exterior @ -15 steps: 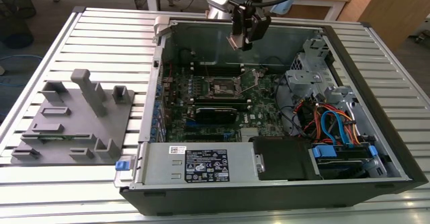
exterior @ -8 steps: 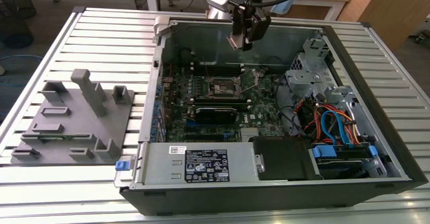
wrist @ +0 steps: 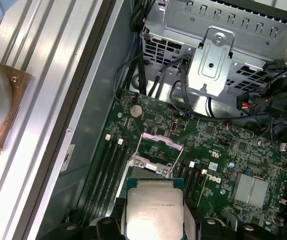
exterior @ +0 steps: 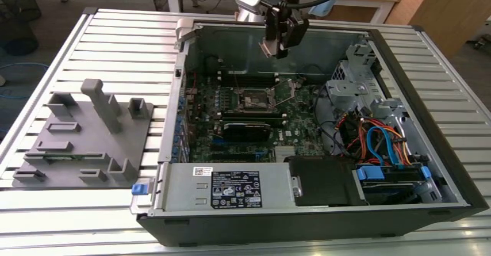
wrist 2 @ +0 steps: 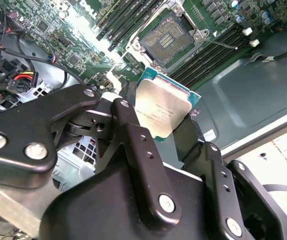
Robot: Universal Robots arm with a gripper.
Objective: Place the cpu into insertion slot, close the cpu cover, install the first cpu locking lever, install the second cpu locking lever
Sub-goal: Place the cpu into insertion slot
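- One gripper hangs above the insertion slot, inside the open computer case. Its jaws pinch the cpu by two opposite edges, well clear of the slot.
- Risk: in the second wrist view the cpu looks tilted against the slot. Lowered askew, a corner could catch the rim or damage the contacts.
- Risk: the grip is on the edges only, so a slip would drop the chip onto the motherboard around the slot.
- The second wrist view shows the slot's bare contact field. The first wrist view shows a raised metal frame at the slot, probably the cpu cover. The exterior view shows the height gap above the slot.
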